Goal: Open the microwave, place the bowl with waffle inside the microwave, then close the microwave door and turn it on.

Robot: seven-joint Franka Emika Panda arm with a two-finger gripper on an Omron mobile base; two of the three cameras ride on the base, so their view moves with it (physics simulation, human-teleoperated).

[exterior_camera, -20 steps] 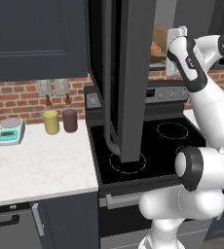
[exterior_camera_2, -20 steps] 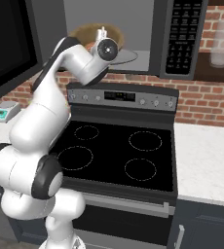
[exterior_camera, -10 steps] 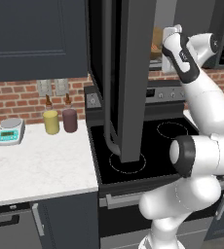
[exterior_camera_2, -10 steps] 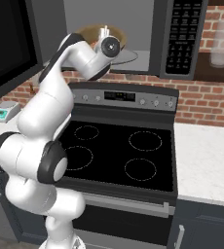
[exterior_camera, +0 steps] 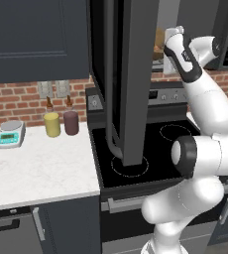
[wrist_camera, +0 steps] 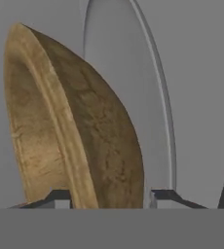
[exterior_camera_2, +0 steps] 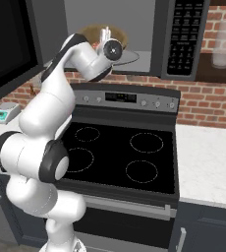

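The microwave (exterior_camera_2: 183, 39) stands open above the stove, showing its light grey interior. The microwave door (exterior_camera: 131, 74) is swung out to the left and also shows at the left edge (exterior_camera_2: 7, 44) in the right base view. The brown wooden bowl (exterior_camera_2: 93, 33) is inside the cavity, on or just above the grey turntable plate (wrist_camera: 150, 97). My gripper (wrist_camera: 109, 197) reaches in level, its two fingertips set wide against the bowl's (wrist_camera: 99, 126) rim and underside, shut on it. The bowl's wall hides most of the waffle.
Below is the black-topped stove (exterior_camera_2: 120, 147). The open door hangs out over the stove's left side, close to my arm. A yellow jar (exterior_camera: 51, 124), a maroon jar (exterior_camera: 70, 122) and a small scale (exterior_camera: 11, 134) sit on the left counter (exterior_camera: 36, 173).
My elbow has swung up and forward, and the hand has pushed a little deeper into the microwave with the bowl. The door has not moved.
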